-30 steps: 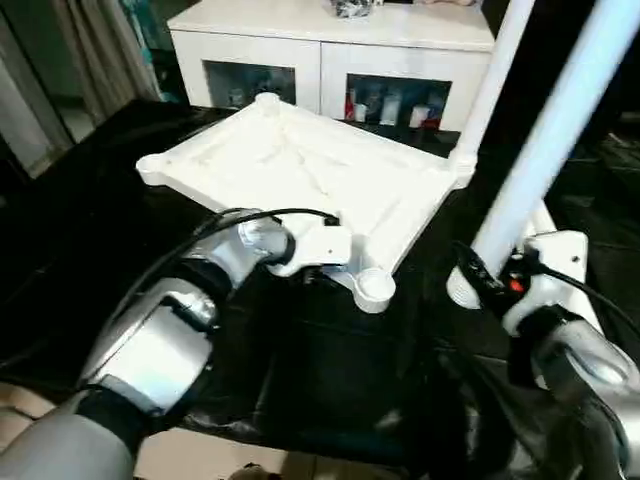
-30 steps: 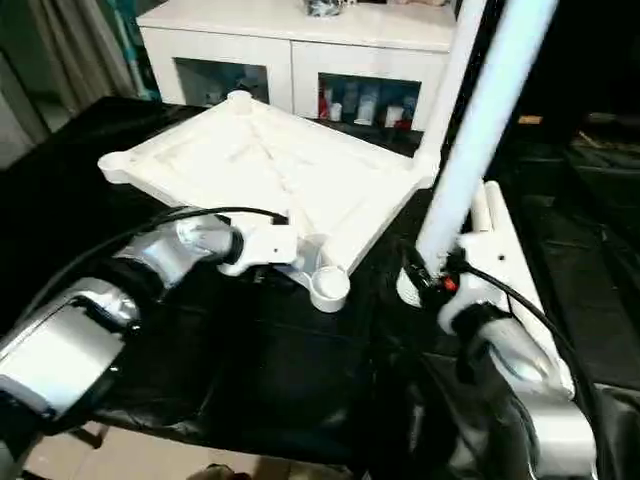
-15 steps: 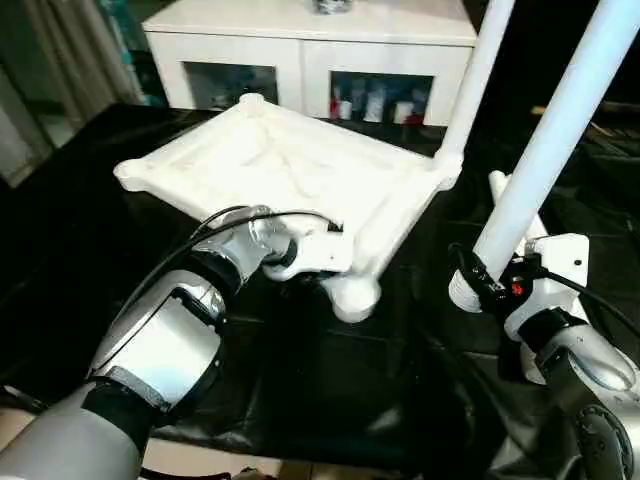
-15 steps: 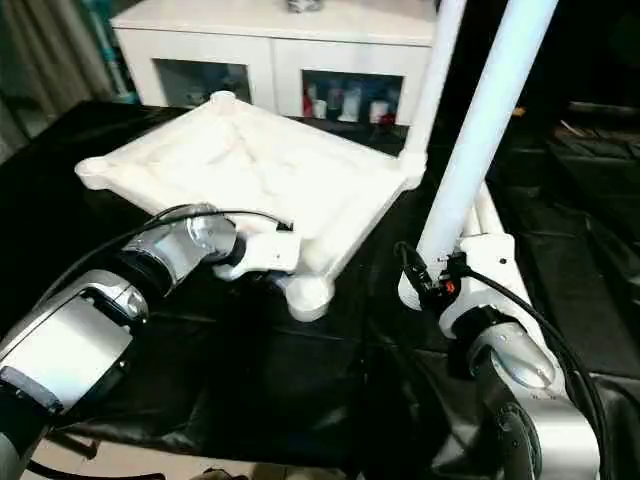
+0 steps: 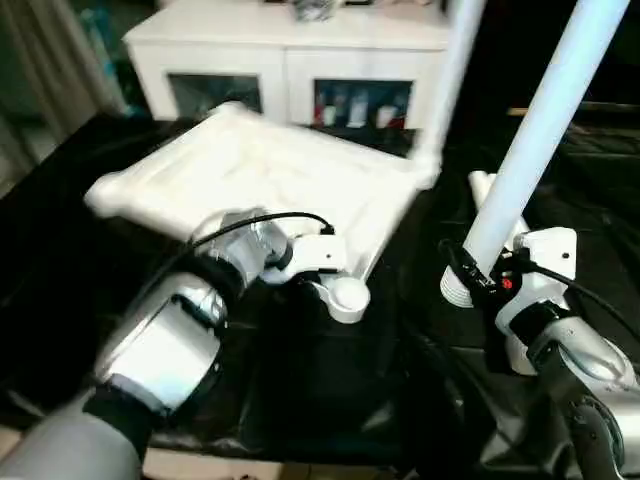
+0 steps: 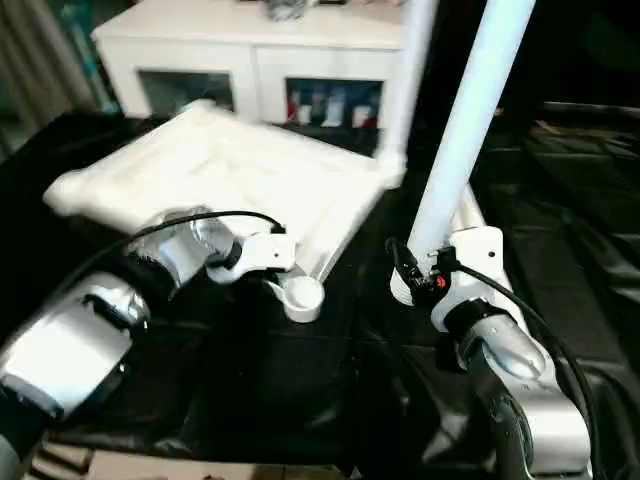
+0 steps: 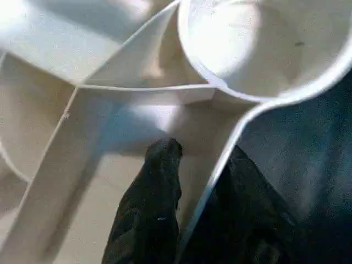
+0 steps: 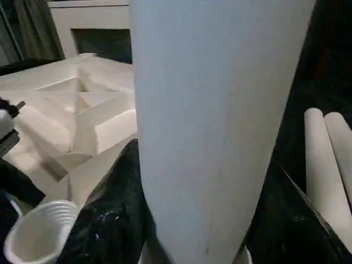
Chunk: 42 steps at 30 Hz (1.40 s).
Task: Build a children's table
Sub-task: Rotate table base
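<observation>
Head views showed us our left gripper (image 5: 322,283) pinching the tabletop (image 5: 270,175) rim beside the near socket (image 5: 347,297), while our right gripper (image 5: 478,283) clasped an upright leg (image 5: 530,140) just right of it; wrist views confirmed both grips.

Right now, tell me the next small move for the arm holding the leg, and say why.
Probably swing the tube leg in the right end effector toward the empty corner socket and line its lower end up over it. The left end effector straddles the tabletop rim beside that socket, bracing it, and one leg already stands at the far corner.
</observation>
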{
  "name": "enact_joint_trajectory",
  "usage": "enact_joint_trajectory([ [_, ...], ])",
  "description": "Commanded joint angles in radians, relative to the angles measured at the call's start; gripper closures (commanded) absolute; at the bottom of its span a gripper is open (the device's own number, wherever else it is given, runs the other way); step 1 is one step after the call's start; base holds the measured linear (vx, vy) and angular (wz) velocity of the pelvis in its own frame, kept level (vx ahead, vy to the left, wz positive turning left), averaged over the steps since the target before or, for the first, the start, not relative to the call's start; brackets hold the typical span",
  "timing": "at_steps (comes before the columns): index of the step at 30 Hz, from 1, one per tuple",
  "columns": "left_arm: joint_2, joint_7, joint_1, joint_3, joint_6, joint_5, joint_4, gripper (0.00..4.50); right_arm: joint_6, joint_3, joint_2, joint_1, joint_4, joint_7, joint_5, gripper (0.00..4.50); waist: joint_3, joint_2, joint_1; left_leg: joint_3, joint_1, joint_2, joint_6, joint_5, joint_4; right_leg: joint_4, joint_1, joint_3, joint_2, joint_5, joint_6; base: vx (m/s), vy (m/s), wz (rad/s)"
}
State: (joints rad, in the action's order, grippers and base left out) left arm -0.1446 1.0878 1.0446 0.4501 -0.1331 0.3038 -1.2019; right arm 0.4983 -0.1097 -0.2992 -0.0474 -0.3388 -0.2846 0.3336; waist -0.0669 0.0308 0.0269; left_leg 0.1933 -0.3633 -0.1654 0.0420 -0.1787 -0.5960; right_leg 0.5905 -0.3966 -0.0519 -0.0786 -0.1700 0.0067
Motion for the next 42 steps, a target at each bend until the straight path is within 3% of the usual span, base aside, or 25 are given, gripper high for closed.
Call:
enact_joint_trajectory([
  [1, 0.016, -0.013, -0.076, -0.053, -0.093, -0.078, -0.02, 3.64, -0.004, -0.003, -0.007, -0.025, 0.001, -0.009, 0.008, 2.62, 0.051, -0.039, 0.008, -0.04, 0.001, -0.046, -0.063, -0.278, 0.077, -0.108, 0.038, 0.032, -0.08, -0.574, -0.128, 0.0, 0.0, 0.0],
  [2, 0.02, -0.017, -0.093, -0.073, -0.122, -0.097, 0.013, 3.69, -0.005, -0.003, -0.007, -0.029, 0.005, -0.01, 0.009, 2.62, 0.051, -0.036, 0.007, -0.039, 0.003, -0.048, -0.068, -0.283, 0.078, -0.108, 0.035, 0.031, -0.077, -0.542, -0.144, 0.0, 0.0, 0.0],
  [3, 0.021, -0.022, -0.12, -0.095, -0.173, -0.109, 0.071, 3.72, -0.007, -0.001, -0.005, -0.032, 0.011, -0.013, 0.009, 2.62, 0.053, -0.047, 0.007, -0.037, 0.004, -0.05, -0.07, -0.282, 0.078, -0.106, 0.035, 0.032, -0.077, -0.525, -0.153, 0.0, 0.0, 0.0],
  [4, 0.021, -0.023, -0.125, -0.097, -0.176, -0.109, 0.081, 3.72, -0.007, -0.001, -0.005, -0.033, 0.012, -0.014, 0.009, 2.62, 0.053, -0.039, 0.009, -0.037, 0.003, -0.051, -0.075, -0.27, 0.079, -0.101, 0.036, 0.034, -0.078, -0.476, -0.171, 0.0, 0.0, 0.0],
  [5, 0.019, -0.048, -0.167, -0.119, -0.203, -0.118, 0.158, 3.83, -0.011, 0.003, -0.003, -0.037, 0.023, -0.019, 0.008, 2.62, 0.058, -0.04, 0.012, -0.036, 0.007, -0.056, -0.078, -0.269, 0.078, -0.097, 0.034, 0.035, -0.079, -0.453, -0.181, 0.0, 0.0, 0.0],
  [6, 0.02, -0.061, -0.19, -0.13, -0.198, -0.126, 0.194, 3.93, -0.012, 0.005, -0.003, -0.038, 0.027, -0.022, 0.008, 2.62, 0.053, -0.053, 0.008, -0.032, 0.006, -0.054, -0.079, -0.288, 0.078, -0.103, 0.03, 0.034, -0.076, -0.47, -0.182, 0.0, 0.0, 0.0],
  [7, 0.02, -0.069, -0.203, -0.136, -0.194, -0.132, 0.215, 3.93, -0.013, 0.007, -0.003, -0.039, 0.029, -0.024, 0.008, 2.62, 0.055, -0.048, 0.011, -0.033, 0.007, -0.054, -0.079, -0.285, 0.078, -0.103, 0.032, 0.034, -0.079, -0.471, -0.18, 0.0, 0.0, 0.0],
  [8, 0.022, -0.065, -0.239, -0.148, -0.164, -0.154, 0.272, 4.0, -0.014, 0.01, -0.002, -0.043, 0.035, -0.028, 0.007, 2.62, 0.055, -0.058, 0.011, -0.03, 0.011, -0.055, -0.076, -0.296, 0.079, -0.107, 0.025, 0.035, -0.075, -0.47, -0.174, 0.0, 0.0, 0.0],
  [9, 0.022, -0.062, -0.256, -0.154, -0.149, -0.164, 0.299, 4.04, -0.014, 0.011, -0.002, -0.045, 0.038, -0.03, 0.007, 2.62, 0.055, -0.054, 0.013, -0.036, 0.01, -0.059, -0.072, -0.301, 0.082, -0.102, 0.03, 0.035, -0.078, -0.463, -0.176, 0.0, 0.0, 0.0],
  [10, 0.016, -0.057, -0.286, -0.148, -0.106, -0.166, 0.34, 4.09, -0.015, 0.015, -0.002, -0.052, 0.045, -0.035, 0.005, 2.62, 0.056, -0.062, 0.009, -0.034, 0.005, -0.06, -0.069, -0.307, 0.086, -0.101, 0.031, 0.034, -0.075, -0.458, -0.17, 0.0, 0.0, 0.0],
  [12, 0.007, -0.056, -0.325, -0.138, -0.061, -0.168, 0.4, 4.16, -0.016, 0.018, -0.002, -0.062, 0.056, -0.041, 0.004, 2.62, 0.061, -0.057, 0.012, -0.035, 0.01, -0.065, -0.063, -0.303, 0.088, -0.097, 0.029, 0.036, -0.078, -0.416, -0.175, 0.0, 0.0, 0.0],
  [13, -0.001, -0.057, -0.353, -0.137, -0.062, -0.171, 0.454, 4.21, -0.015, 0.019, -0.003, -0.072, 0.064, -0.045, 0.004, 2.62, 0.062, -0.073, 0.009, -0.032, 0.009, -0.065, -0.065, -0.302, 0.087, -0.098, 0.027, 0.037, -0.077, -0.408, -0.174, 0.0, 0.0, 0.0],
  [14, -0.004, -0.056, -0.365, -0.136, -0.073, -0.171, 0.482, 4.29, -0.015, 0.019, -0.003, -0.075, 0.067, -0.047, 0.004, 2.62, 0.06, -0.065, 0.012, -0.034, 0.007, -0.066, -0.061, -0.293, 0.089, -0.093, 0.029, 0.038, -0.08, -0.395, -0.179, 0.0, 0.0, 0.0],
  [15, -0.012, -0.075, -0.376, -0.132, -0.062, -0.158, 0.511, 4.32, -0.016, 0.021, -0.005, -0.08, 0.072, -0.051, 0.005, 2.62, 0.063, -0.074, 0.011, -0.032, 0.008, -0.068, -0.06, -0.29, 0.088, -0.092, 0.029, 0.039, -0.08, -0.389, -0.179, 0.0, 0.0, 0.0],
  [16, -0.018, -0.092, -0.388, -0.129, -0.058, -0.149, 0.543, 4.32, -0.017, 0.021, -0.006, -0.084, 0.076, -0.055, 0.005, 2.62, 0.063, -0.069, 0.013, -0.032, 0.01, -0.068, -0.055, -0.284, 0.088, -0.09, 0.027, 0.041, -0.079, -0.373, -0.179, 0.0, 0.0, 0.0],
  [17, -0.022, -0.099, -0.395, -0.131, -0.043, -0.147, 0.561, 4.34, -0.017, 0.023, -0.007, -0.087, 0.079, -0.059, 0.006, 2.62, 0.063, -0.072, 0.014, -0.032, 0.01, -0.07, -0.053, -0.281, 0.088, -0.088, 0.027, 0.041, -0.08, -0.362, -0.18, 0.0, 0.0, 0.0],
  [18, -0.022, -0.11, -0.4, -0.139, -0.044, -0.149, 0.577, 4.34, -0.018, 0.024, -0.008, -0.09, 0.083, -0.062, 0.006, 2.62, 0.063, -0.074, 0.014, -0.03, 0.007, -0.069, -0.051, -0.266, 0.089, -0.085, 0.029, 0.042, -0.08, -0.329, -0.185, 0.0, 0.0, 0.0],
  [19, -0.025, -0.113, -0.404, -0.145, -0.06, -0.152, 0.599, 3.92, -0.02, 0.026, -0.009, -0.092, 0.089, -0.066, 0.005, 2.62, 0.064, -0.081, 0.014, -0.028, 0.01, -0.069, -0.051, -0.265, 0.087, -0.085, 0.028, 0.042, -0.079, -0.325, -0.186, 0.0, 0.0, 0.0],
  [20, -0.039, -0.102, -0.412, -0.141, -0.073, -0.15, 0.628, 3.81, -0.023, 0.029, -0.011, -0.096, 0.095, -0.07, 0.004, 2.62, 0.065, -0.086, 0.014, -0.028, 0.005, -0.067, -0.054, -0.251, 0.086, -0.081, 0.032, 0.042, -0.081, -0.314, -0.188, 0.0, 0.0, 0.0],
  [26, -0.101, -0.083, -0.427, -0.12, -0.061, -0.121, 0.687, 3.76, -0.029, 0.038, -0.012, -0.114, 0.117, -0.085, -0.001, 2.62, 0.064, -0.086, 0.017, -0.026, 0.009, -0.069, -0.04, -0.236, 0.085, -0.079, 0.029, 0.04, -0.08, -0.315, -0.183, 0.0, 0.0, 0.0],
  [36, -0.171, -0.023, -0.437, -0.095, -0.153, -0.127, 0.749, 3.76, -0.044, 0.046, -0.009, -0.125, 0.135, -0.097, -0.006, 2.62, 0.065, -0.084, 0.02, -0.025, 0.011, -0.068, -0.019, -0.239, 0.085, -0.075, 0.03, 0.04, -0.079, -0.302, -0.188, 0.0, 0.0, 0.0],
  [40, -0.173, -0.027, -0.441, -0.103, -0.155, -0.136, 0.755, 4.12, -0.043, 0.049, -0.002, -0.134, 0.145, -0.103, 0.0, 2.62, 0.067, -0.084, 0.023, -0.025, 0.011, -0.068, -0.019, -0.232, 0.084, -0.074, 0.031, 0.04, -0.079, -0.292, -0.192, 0.0, 0.0, 0.0],
  [42, -0.163, -0.03, -0.443, -0.114, -0.154, -0.156, 0.76, 4.25, -0.019, 0.049, 0.014, -0.152, 0.168, -0.134, 0.042, 2.62, 0.066, -0.083, 0.02, -0.025, 0.008, -0.066, -0.022, -0.236, 0.084, -0.073, 0.033, 0.04, -0.079, -0.289, -0.196, 0.0, 0.0, 0.0],
])
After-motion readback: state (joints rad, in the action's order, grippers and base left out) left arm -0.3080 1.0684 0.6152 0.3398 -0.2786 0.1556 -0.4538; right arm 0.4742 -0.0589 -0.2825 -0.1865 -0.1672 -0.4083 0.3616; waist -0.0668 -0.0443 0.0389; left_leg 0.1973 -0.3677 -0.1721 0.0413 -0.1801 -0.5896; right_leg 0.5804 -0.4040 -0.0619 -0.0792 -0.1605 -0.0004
